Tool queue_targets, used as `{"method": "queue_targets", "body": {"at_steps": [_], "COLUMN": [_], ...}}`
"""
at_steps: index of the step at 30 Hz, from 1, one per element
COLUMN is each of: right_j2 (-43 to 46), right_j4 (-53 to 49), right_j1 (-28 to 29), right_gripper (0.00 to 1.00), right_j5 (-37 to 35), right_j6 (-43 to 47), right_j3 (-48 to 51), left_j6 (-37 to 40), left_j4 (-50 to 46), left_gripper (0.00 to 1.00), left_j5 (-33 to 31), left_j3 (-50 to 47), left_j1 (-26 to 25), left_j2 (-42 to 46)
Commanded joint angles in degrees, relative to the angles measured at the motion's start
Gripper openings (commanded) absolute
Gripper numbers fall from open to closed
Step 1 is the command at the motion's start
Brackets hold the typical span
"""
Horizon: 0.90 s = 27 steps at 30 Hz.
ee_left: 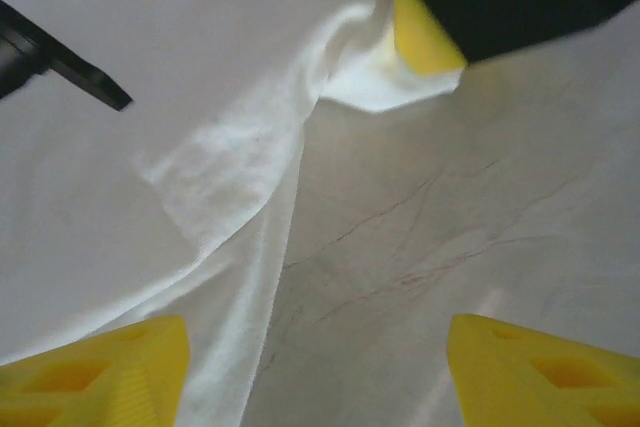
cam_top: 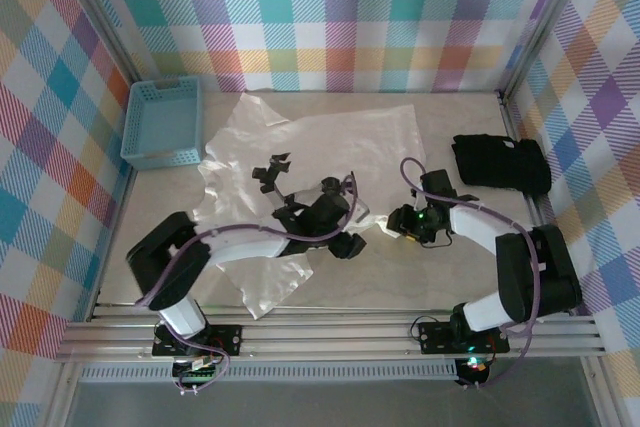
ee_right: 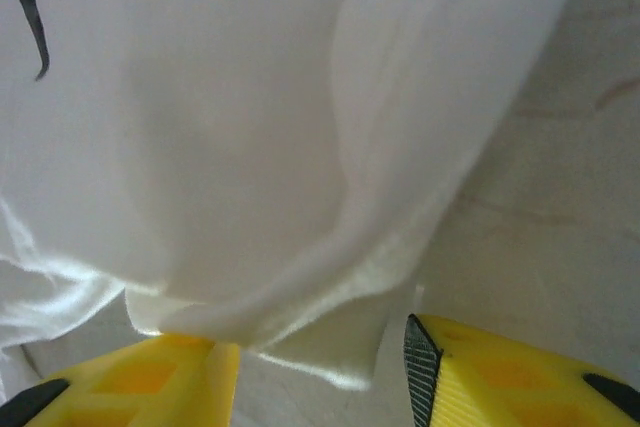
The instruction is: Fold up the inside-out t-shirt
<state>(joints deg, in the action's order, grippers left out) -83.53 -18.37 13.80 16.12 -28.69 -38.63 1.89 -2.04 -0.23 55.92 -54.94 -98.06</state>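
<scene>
Noting the inside-out t-shirt spread on the tabletop just right of the blue basket: thin, limp, light. We judge hems and corners best to pinch. Left fingers gape open; right fingers stand apart astride the hem.

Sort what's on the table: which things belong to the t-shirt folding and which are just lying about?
Job: white thin cotton short-sleeved t-shirt, spread mid-table.
Lying about: blue plastic basket, far left; black folded garment, right.
</scene>
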Motion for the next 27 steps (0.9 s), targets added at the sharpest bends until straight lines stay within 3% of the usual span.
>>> {"method": "queue_targets", "body": {"at_steps": [1, 7, 13, 15, 22, 27], "right_j2": [-1.1, 3.4, 5.3, 4.7, -3.7, -15.1], "right_j4": [4.6, -0.1, -8.9, -13.3, -22.6, -20.4], "right_j1": [0.1, 0.1, 0.1, 0.0, 0.1, 0.1], "right_gripper": [0.36, 0.11, 0.04, 0.04, 0.05, 0.08], "right_j5": [0.0, -3.7, -5.3, -6.5, -12.9, -15.8], "right_j6": [-0.2, 3.4, 10.6, 13.7, 20.3, 20.8], "right_j3": [0.0, -2.9, -10.2, -13.9, -27.0, -35.2], "left_j6": [5.3, 4.7, 4.2, 3.7, -2.3, -4.6], "left_j4": [-3.1, -2.4, -3.3, -4.0, -3.2, -0.8], "left_gripper": [0.67, 0.53, 0.09, 0.0, 0.0, 0.0], "left_j5": [-8.6, -14.9, -11.5, -9.2, 12.6, 21.2], "left_j3": [3.4, 5.7, 4.6, 3.4, -4.2, -6.7], "left_j1": [0.0, 0.0, 1.1, 1.9, 10.0, 13.4], "left_j2": [-5.4, -11.1, -11.8, -10.1, 1.8, 3.4]}}
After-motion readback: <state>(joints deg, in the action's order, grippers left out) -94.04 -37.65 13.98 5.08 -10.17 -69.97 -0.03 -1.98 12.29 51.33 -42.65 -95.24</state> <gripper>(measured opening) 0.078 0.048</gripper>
